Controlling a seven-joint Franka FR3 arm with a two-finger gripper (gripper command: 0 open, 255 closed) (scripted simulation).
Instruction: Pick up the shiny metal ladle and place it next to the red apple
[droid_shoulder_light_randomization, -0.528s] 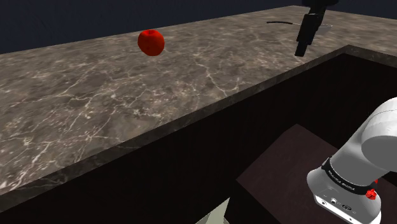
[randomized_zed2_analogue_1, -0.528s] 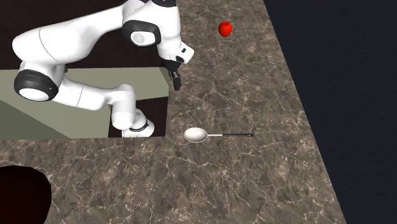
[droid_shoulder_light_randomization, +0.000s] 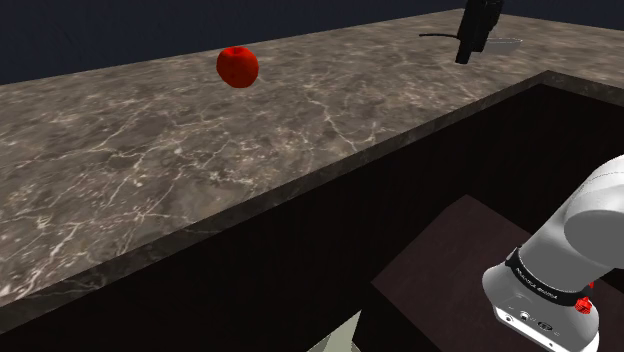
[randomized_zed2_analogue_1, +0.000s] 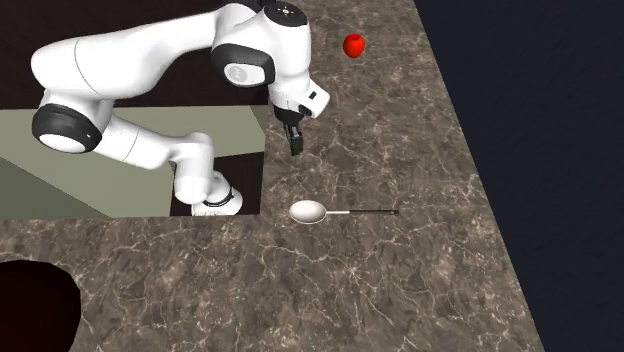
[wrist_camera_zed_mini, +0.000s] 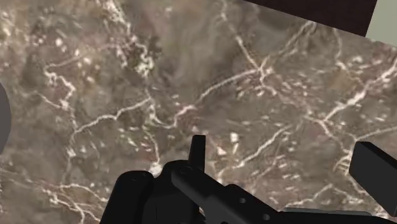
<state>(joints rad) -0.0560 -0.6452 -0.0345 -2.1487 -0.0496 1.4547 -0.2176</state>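
The marbled brown tabletop (randomized_zed2_analogue_1: 400, 290) carries both of the task's things, and they are well apart on it, so by my reading none of the task is done: the pick-up, the carry and the set-down are all left. The white arm (randomized_zed2_analogue_1: 130, 60) reaches from its stand in the cut-out out over the tabletop's near edge and points the black tool (randomized_zed2_analogue_1: 293, 140) downward. In the wrist view the tool (wrist_camera_zed_mini: 286, 159) has its two fingers standing apart with only bare marble between them, so it is spread and holds nothing. The ladle (randomized_zed2_analogue_1: 335, 212) lies flat on the tabletop, its pale shiny bowl turned toward the arm's stand and its thin dark handle pointing away toward the tabletop's far edge. In the second exterior view the tool hangs near the bowel end of the ladle, offset from it on the apple's side and not touching it. In the shoulder view the tool (droid_shoulder_light_randomization: 470, 40) crosses in front of the ladle (droid_shoulder_light_randomization: 505, 44), with the bowl showing on one side of it and the handle on the other; how high it hangs above the surface I cannot tell. The red apple (randomized_zed2_analogue_1: 353, 44) sits farther along the tabletop, beyond the tool as seen from the ladle, and in the shoulder view it (droid_shoulder_light_randomization: 237, 66) stands alone on open marble. I judge the step in hand to be the approach to the ladle.
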